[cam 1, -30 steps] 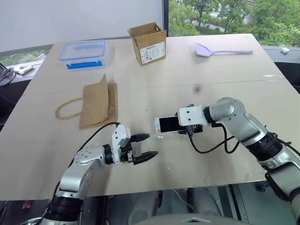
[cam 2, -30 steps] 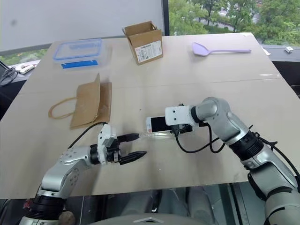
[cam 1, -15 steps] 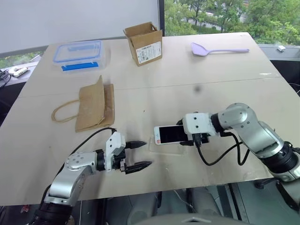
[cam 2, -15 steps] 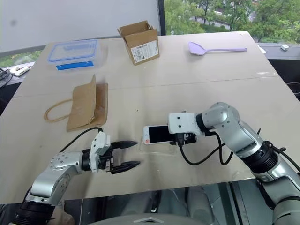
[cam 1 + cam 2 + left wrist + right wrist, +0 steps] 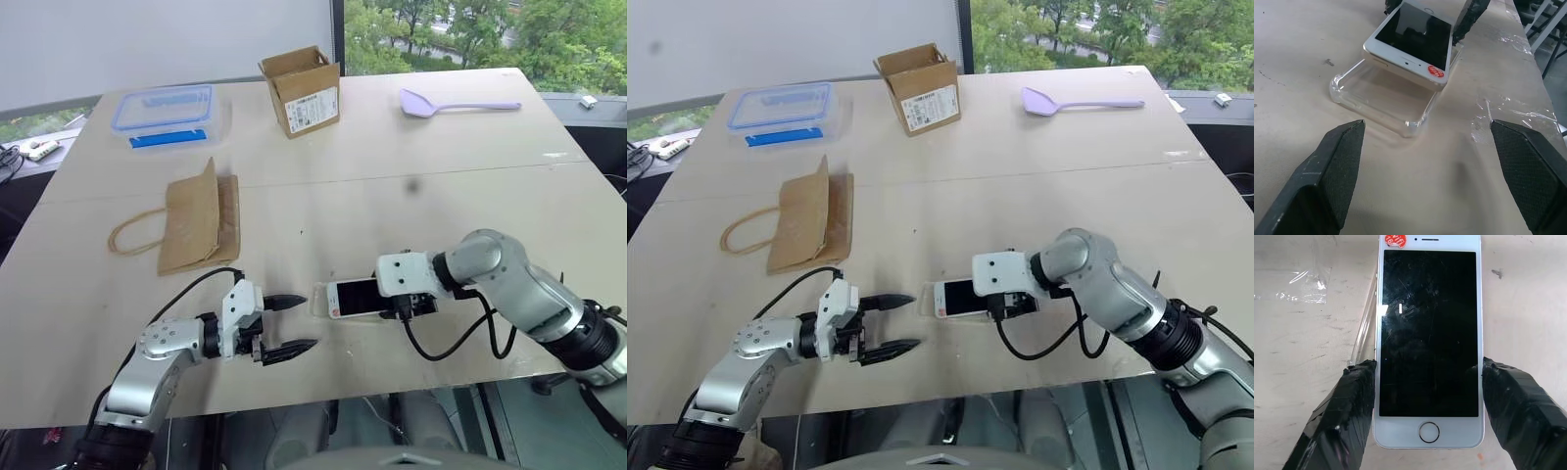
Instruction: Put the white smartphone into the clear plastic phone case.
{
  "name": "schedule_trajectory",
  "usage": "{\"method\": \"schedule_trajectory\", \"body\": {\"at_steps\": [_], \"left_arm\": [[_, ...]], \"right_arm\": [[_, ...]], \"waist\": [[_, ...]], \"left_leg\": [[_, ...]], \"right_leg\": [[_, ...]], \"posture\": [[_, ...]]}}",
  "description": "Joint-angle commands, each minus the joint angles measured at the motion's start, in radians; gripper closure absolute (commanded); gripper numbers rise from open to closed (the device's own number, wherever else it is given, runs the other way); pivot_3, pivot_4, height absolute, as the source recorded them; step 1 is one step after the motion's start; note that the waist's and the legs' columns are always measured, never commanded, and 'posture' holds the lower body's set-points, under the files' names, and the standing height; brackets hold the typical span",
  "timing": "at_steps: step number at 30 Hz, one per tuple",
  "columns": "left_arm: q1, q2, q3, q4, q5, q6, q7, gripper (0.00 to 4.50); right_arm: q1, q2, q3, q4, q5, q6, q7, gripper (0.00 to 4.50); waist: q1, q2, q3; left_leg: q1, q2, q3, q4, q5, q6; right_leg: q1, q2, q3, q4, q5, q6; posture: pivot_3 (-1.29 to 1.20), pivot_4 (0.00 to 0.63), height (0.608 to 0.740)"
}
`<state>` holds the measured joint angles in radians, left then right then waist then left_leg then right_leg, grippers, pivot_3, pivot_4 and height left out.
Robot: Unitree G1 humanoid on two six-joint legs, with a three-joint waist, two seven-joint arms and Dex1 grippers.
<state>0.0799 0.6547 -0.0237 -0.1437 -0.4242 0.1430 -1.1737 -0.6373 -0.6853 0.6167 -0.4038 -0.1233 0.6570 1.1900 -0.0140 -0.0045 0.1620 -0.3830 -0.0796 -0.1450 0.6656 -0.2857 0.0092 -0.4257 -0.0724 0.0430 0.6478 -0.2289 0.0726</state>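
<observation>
Gripping the white smartphone with the black glass screen (image 5: 357,296) by its two long edges, the right gripper (image 5: 397,297) holds it screen-up, low over the pale wooden tabletop (image 5: 441,166) near the front edge. Its black fingers (image 5: 1352,401) press against the phone's sides at the home-button end, and a small round red sticker (image 5: 1436,72) sits on the opposite end. Beneath that far end lies the thin clear plastic phone case (image 5: 1383,100), open side up on the tabletop; the phone tilts above it, one end overhanging the shell's inner floor, not seated inside the rim. From the head views the case is just a faint glassy outline under the phone's left end.

The left gripper (image 5: 287,324) hovers just to the left of the case, its two black fingers (image 5: 1327,171) spread wide apart with nothing between them, pointing toward the case and phone without touching either.

Farther back on the tabletop, a flat brown paper bag with looped handles (image 5: 196,223) lies on its side to the left. Beyond it stands a clear plastic box with a blue-rimmed lid (image 5: 168,110), an open brown cardboard carton (image 5: 304,88) sits near the middle of the far edge, and a lilac plastic spoon-shaped scoop (image 5: 456,102) rests to the right.
</observation>
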Motion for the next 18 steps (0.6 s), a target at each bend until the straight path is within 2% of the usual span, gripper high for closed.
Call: {"method": "schedule_trajectory", "body": {"at_steps": [1,6,9,13,18], "left_arm": [[0.018,-0.002,-0.018,0.002,0.012,0.003,0.002,0.30],[0.012,-0.035,-0.003,0.038,0.010,-0.072,0.001,0.30],[-0.015,-0.070,0.013,0.097,0.033,-0.215,-0.012,0.30],[-0.078,-0.085,-0.009,0.179,0.119,-0.366,-0.005,0.30],[-0.170,-0.086,-0.032,0.187,0.091,-0.341,-0.039,0.30]], "right_arm": [[0.009,0.009,-0.008,-0.025,0.001,0.020,-0.017,1.60],[0.072,0.016,-0.120,-0.059,0.065,0.062,-0.070,1.60],[0.103,0.032,-0.213,-0.101,0.099,0.118,-0.128,1.60],[0.119,0.017,-0.265,-0.147,0.145,0.178,-0.146,1.60],[0.126,0.004,-0.304,-0.184,0.186,0.240,-0.183,1.60]], "waist": [[0.000,0.000,0.000],[0.002,0.000,0.000],[0.005,0.000,0.000],[0.009,0.000,0.000],[0.006,0.000,0.000]], "left_leg": [[0.000,0.000,0.000,0.000,0.000,0.000],[0.000,0.000,0.000,0.000,0.000,0.000],[0.000,0.000,0.000,0.000,0.000,0.000],[0.000,-0.001,-0.001,0.001,0.000,0.000],[-0.001,-0.001,-0.001,0.001,0.000,0.000]], "right_leg": [[0.000,0.000,0.000,0.000,0.000,0.000],[0.001,0.000,0.000,0.000,0.000,0.000],[0.000,0.000,0.000,0.000,0.000,0.000],[0.000,-0.001,-0.001,0.000,0.000,0.000],[0.001,-0.001,-0.001,0.000,0.000,0.000]], "posture": [[0.00,0.150,0.740],[0.00,0.150,0.740],[0.00,0.150,0.740],[0.00,0.150,0.740],[0.00,0.150,0.740]]}}
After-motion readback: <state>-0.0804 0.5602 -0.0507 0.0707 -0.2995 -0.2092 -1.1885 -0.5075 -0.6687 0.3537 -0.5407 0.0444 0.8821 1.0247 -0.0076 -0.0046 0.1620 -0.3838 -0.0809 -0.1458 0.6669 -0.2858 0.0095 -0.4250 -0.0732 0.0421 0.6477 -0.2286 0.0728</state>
